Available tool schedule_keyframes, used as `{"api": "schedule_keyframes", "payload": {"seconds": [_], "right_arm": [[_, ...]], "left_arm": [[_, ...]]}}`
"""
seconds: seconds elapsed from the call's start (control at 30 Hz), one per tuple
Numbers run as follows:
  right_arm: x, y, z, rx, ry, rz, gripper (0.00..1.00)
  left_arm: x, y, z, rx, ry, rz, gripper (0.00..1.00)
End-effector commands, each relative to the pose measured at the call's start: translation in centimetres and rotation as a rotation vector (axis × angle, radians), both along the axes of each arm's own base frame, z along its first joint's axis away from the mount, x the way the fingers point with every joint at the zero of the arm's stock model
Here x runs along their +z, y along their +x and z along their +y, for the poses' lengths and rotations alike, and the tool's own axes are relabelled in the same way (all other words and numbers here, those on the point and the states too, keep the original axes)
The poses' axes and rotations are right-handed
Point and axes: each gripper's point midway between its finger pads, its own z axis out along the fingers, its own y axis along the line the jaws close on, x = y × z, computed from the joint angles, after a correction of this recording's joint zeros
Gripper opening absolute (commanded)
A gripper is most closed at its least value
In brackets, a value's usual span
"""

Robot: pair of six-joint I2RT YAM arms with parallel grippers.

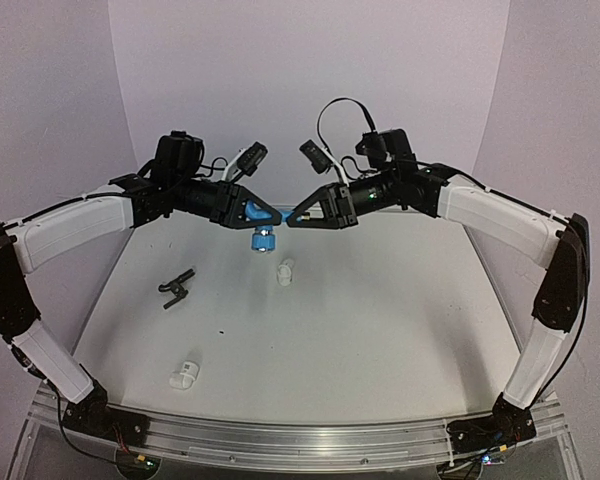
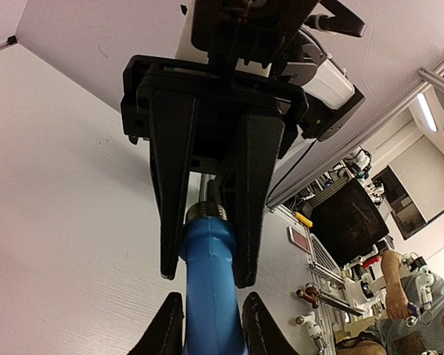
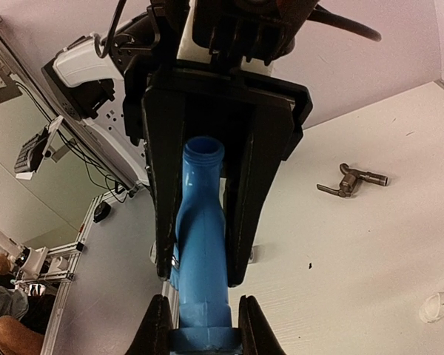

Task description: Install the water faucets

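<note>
The blue tap [image 1: 254,211] hangs in the air over the far middle of the table, its ribbed knob [image 1: 263,240] pointing down. My left gripper [image 1: 277,214] is shut on its body from the left. My right gripper [image 1: 290,217] meets it tip to tip from the right and is closed round the hex end. In the left wrist view the tap [image 2: 211,281] runs between my own fingertips [image 2: 169,329] into the right gripper's fingers [image 2: 174,185]. In the right wrist view the tap [image 3: 200,222] runs up to its threaded open end between the left gripper's fingers [image 3: 163,185].
A stubby white fitting [image 1: 286,270] lies just below the grippers and another [image 1: 183,374] at the near left. A small dark metal valve [image 1: 177,289] lies on the left, also in the right wrist view [image 3: 353,180]. The table [image 1: 380,330] has raised side walls.
</note>
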Motion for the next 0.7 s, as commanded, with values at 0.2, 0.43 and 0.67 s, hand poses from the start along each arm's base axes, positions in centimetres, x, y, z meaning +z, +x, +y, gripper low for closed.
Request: {"api": "schedule_keyframes", "payload": {"seconds": [0.2, 0.43, 0.67], "right_arm": [[2.7, 2.9, -0.3, -0.088, 0.061, -0.111, 0.75], [0.7, 9.3, -3.3, -0.344, -0.035, -0.191, 0.91], [-8.7, 13.8, -2.3, -0.504, -0.406, -0.305, 0.88]], "left_arm": [[-0.3, 0.3, 0.1, 0.064, 0.039, 0.026, 0.0], [-1.0, 5.9, 4.5, 0.329, 0.06, 0.122, 0.0], [-2.3, 10.1, 8.6, 0.589, 0.148, 0.171, 0.0]]}}
